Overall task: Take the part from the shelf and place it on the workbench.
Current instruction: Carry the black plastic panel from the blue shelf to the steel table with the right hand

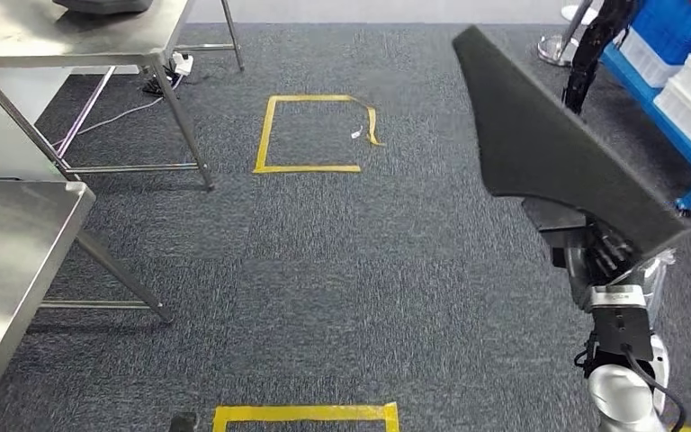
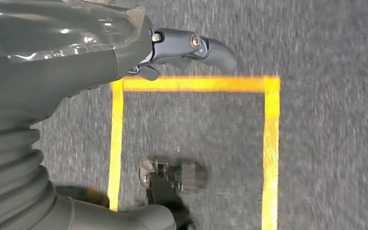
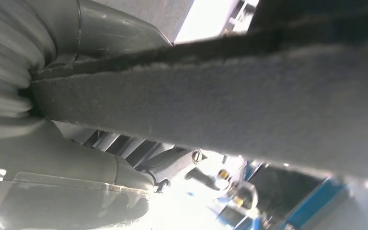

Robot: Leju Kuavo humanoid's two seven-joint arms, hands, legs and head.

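The part (image 1: 553,144) is a large dark grey triangular panel with a felt-like face. My right hand (image 1: 605,259) grips it by its lower corner at the right of the head view, and its narrow end points up and away over the carpet. In the right wrist view the part's edge (image 3: 230,110) runs across the frame, clamped between the thumb and fingers of my right hand (image 3: 72,167). My left hand (image 2: 172,115) hangs above the floor with thumb and fingers apart, holding nothing. The steel workbench (image 1: 18,234) stands at the left.
A second steel table (image 1: 81,40) stands at the back left with cables on the floor beside its leg. A blue shelf (image 1: 684,135) with white bins is at the right. Yellow tape squares (image 1: 310,135) mark the grey carpet ahead and near my feet (image 2: 268,143).
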